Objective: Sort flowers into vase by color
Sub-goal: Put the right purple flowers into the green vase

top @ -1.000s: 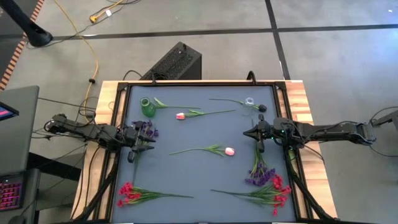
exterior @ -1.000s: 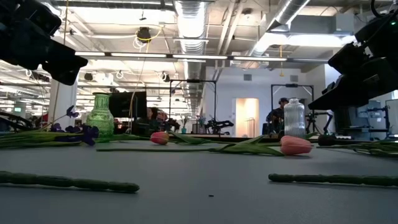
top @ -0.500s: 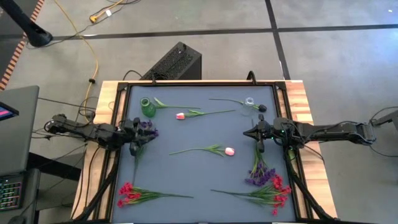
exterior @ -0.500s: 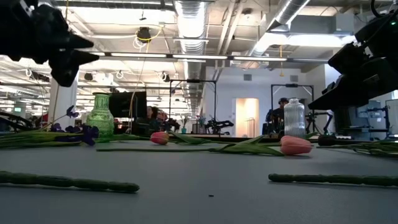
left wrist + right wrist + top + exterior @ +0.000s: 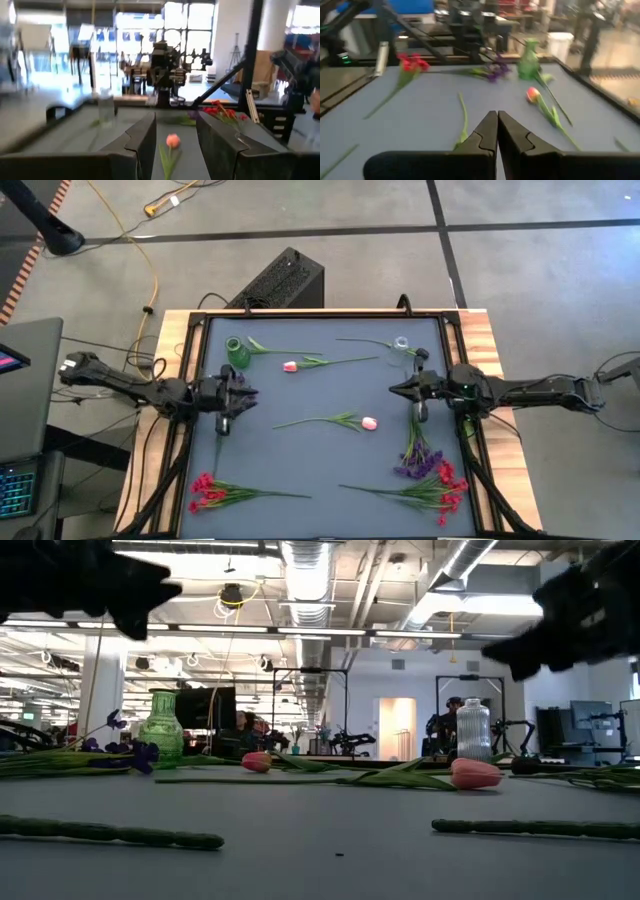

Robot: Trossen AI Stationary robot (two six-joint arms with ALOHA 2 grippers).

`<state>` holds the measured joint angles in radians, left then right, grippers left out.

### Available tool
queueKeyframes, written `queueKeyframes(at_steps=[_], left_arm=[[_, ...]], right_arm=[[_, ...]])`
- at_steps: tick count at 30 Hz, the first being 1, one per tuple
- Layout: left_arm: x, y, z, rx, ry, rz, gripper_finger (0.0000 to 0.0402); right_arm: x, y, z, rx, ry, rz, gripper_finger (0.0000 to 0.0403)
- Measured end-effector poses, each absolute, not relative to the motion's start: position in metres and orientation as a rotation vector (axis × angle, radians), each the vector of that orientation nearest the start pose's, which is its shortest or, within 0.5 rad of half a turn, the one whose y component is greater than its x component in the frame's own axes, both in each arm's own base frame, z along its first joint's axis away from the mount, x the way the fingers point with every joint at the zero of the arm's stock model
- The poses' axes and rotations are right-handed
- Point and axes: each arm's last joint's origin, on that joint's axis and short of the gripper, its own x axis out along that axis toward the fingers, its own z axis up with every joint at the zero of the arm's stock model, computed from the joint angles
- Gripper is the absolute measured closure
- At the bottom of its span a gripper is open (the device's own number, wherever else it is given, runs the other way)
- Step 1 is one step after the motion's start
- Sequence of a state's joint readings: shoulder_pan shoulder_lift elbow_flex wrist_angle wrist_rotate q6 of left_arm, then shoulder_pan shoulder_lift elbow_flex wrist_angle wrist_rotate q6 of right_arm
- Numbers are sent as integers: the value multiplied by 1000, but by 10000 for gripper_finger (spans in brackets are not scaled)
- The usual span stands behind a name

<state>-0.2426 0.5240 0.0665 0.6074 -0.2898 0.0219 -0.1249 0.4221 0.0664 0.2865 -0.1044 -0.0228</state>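
My left gripper hovers open over the left purple flower, pointing toward the table's right; nothing is between its fingers. My right gripper is shut and empty, raised above the table and pointing left. A pink tulip lies mid-table, and a second lies nearer the far edge. Red sprays and a second purple flower lie near the near edge. The green vase and the clear vase stand upright at the far side.
Loose green stems lie close to the near edge. A black frame rims the grey mat. Bare mat lies between the tulips and the red sprays.
My left gripper has risen and tilted up to level, still pointing right, above the purple flower. My right gripper has also risen and tilted up a little, still pointing left. The flowers have stayed where they were.
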Motion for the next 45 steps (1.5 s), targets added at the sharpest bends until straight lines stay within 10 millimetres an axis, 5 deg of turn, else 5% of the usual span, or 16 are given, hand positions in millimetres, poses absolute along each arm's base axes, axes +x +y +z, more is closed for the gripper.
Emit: queueKeyframes(at_steps=[9,15,23,33,39,45], left_arm=[[155,-10,195,168,-101,149,274],[176,-1,219,287,21,175,274],[191,13,209,316,192,223,274],[195,22,205,274,207,251,274],[195,23,206,268,194,253,274],[195,23,206,254,192,253,274]], right_arm=[[144,-17,231,-351,368,-36,360],[160,-22,246,-539,708,0,327],[207,-10,263,-949,963,140,259],[232,18,227,-1372,1486,567,199],[229,29,202,-1408,1708,791,203],[236,36,185,-1353,1752,834,213]])
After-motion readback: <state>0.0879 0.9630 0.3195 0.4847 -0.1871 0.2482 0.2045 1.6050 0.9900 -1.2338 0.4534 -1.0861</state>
